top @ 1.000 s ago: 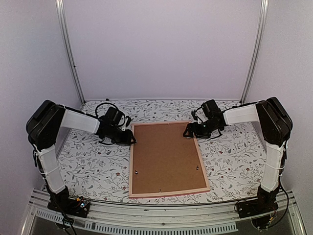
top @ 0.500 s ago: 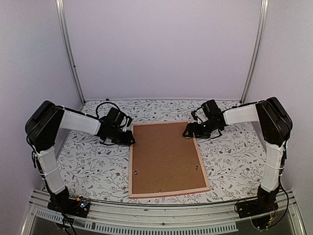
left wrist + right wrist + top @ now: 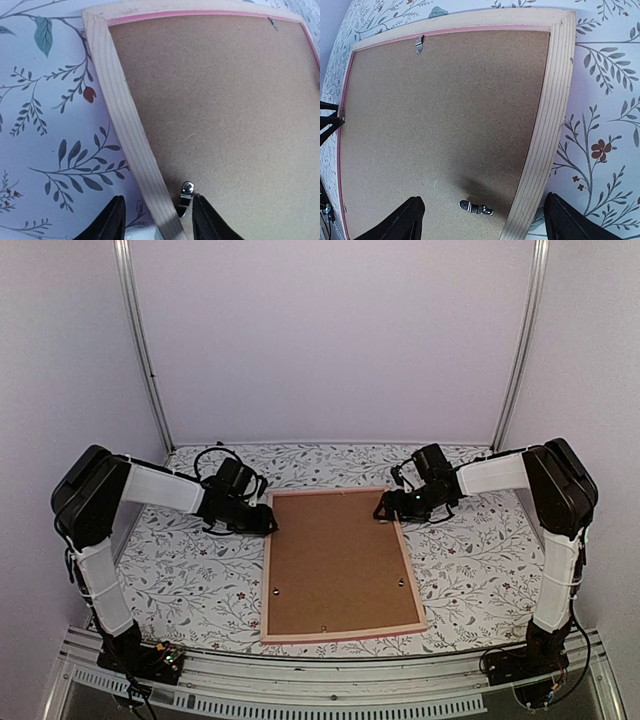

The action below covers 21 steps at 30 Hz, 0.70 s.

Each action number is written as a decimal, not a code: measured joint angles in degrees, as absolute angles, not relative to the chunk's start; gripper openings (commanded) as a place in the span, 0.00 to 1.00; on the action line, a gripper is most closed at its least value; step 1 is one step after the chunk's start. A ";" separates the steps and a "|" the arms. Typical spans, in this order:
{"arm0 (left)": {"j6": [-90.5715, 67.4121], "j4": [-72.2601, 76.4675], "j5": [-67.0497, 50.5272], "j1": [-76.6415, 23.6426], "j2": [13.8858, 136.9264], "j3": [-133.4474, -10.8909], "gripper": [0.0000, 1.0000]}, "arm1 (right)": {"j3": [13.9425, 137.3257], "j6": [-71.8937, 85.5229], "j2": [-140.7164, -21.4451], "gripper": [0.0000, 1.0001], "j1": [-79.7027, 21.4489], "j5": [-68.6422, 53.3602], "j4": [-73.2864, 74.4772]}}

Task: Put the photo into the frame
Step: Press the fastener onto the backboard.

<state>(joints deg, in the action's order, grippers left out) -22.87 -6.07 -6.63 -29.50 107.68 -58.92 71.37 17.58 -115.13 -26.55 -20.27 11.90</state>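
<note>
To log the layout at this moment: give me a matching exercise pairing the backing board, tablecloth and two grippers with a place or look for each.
1 backing board
2 tablecloth
3 left gripper
4 right gripper

a floral print
b open, astride the frame's right rail
c plain brown, lying inside the frame
d open, astride the frame's left rail

Pairs: 1-c; 2-a; 3-d; 4-b

My top camera sits high behind the arm bases at 6 o'clock, looking down toward 12 over the whole table (image 3: 180, 570). Both wrist cameras look down from close above the frame (image 3: 266, 580), left at 10 o'clock, right at 2. All three views share the backing board (image 3: 340, 550).
</note>
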 measured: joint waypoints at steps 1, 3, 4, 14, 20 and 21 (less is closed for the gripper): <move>-22.90 -6.07 -6.76 -29.43 107.68 -58.94 0.52 | 71.37 17.58 -115.13 0.86 -26.55 -20.34 11.81; -22.96 -6.07 -6.96 -29.34 107.68 -58.94 0.52 | 71.37 17.61 -115.15 0.86 -26.55 -20.40 11.68; -22.98 -6.07 -7.03 -29.34 107.68 -58.94 0.52 | 71.35 17.58 -115.15 0.86 -26.55 -20.45 11.62; -21.80 -6.81 -5.48 -29.89 108.49 -59.75 0.51 | 71.18 17.58 -115.22 0.86 -26.55 -20.80 11.18; -20.51 -7.20 -3.18 -30.79 108.86 -60.27 0.51 | 71.18 17.58 -115.28 0.86 -26.55 -21.12 11.00; -20.27 -7.29 -2.81 -30.98 108.92 -60.40 0.51 | 71.18 17.58 -115.31 0.86 -26.55 -21.15 11.00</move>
